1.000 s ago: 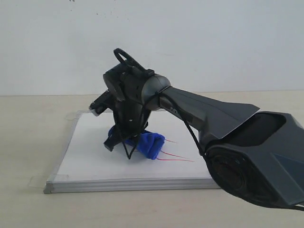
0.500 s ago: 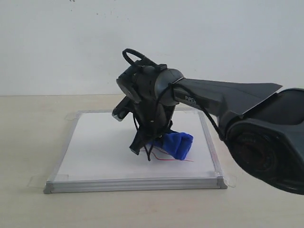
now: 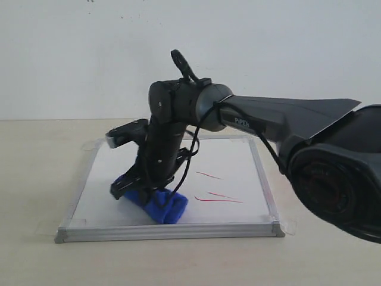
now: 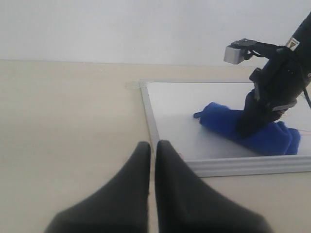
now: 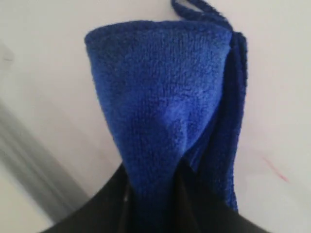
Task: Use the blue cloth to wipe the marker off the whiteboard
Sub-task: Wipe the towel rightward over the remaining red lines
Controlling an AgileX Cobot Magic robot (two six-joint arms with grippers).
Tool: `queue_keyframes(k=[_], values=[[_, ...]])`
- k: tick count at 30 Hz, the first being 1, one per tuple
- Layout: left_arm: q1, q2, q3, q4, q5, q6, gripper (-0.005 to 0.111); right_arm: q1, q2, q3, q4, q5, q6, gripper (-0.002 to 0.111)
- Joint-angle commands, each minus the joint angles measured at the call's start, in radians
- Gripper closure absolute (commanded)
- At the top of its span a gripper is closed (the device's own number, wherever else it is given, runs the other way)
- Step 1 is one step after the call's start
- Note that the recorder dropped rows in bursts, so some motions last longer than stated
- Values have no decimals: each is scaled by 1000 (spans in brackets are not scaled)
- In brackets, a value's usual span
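Observation:
The whiteboard (image 3: 119,173) lies flat on the tan table, silver-framed. Thin red marker lines (image 3: 217,197) show on its right half. My right gripper (image 3: 146,189) reaches across to the board's near left part and is shut on the blue cloth (image 3: 162,205), pressing it against the white surface. In the right wrist view the blue cloth (image 5: 165,107) fills the frame, pinched between the dark fingers, with a faint red mark (image 5: 276,170) beside it. My left gripper (image 4: 151,148) hovers over bare table just off the whiteboard's corner (image 4: 194,165), shut on nothing; the blue cloth (image 4: 228,124) shows beyond.
A plain white wall stands behind the table. The right arm's large dark base (image 3: 333,190) fills the right side of the exterior view. Tape tabs (image 3: 44,228) stick out at the board's corners.
My right gripper has swept the cloth from the board's right-centre to its near left part, uncovering the red lines on the right.

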Motion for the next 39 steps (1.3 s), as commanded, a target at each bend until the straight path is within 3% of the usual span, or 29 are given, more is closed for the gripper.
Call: queue_keyframes(k=[1,3,9,12,15,20,25,28,31,39], values=[[0,-3,4,5,1,5,103,17,8,6,50,-3,-83,109],[0,-3,4,5,1,5,103,6,8,6,-56,21,-40,109],[0,-3,4,5,1,5,103,-33,8,6,-622,143,244,109],[0,-3,4,5,1,5,103,-68,8,6,-773,175,363,109],[0,-3,4,5,1,5,103,-90,8,6,-756,175,411,109],[0,-3,4,5,1,5,103,-79,8,6,-531,97,373,109],[0,-3,4,5,1,5,103,-53,8,6,-167,-54,33,109],[0,-3,4,5,1,5,103,-50,8,6,-78,-86,-102,109],[0,-3,4,5,1,5,103,-54,8,6,-122,-87,-95,109],[0,-3,4,5,1,5,103,-61,8,6,-769,-15,410,109]])
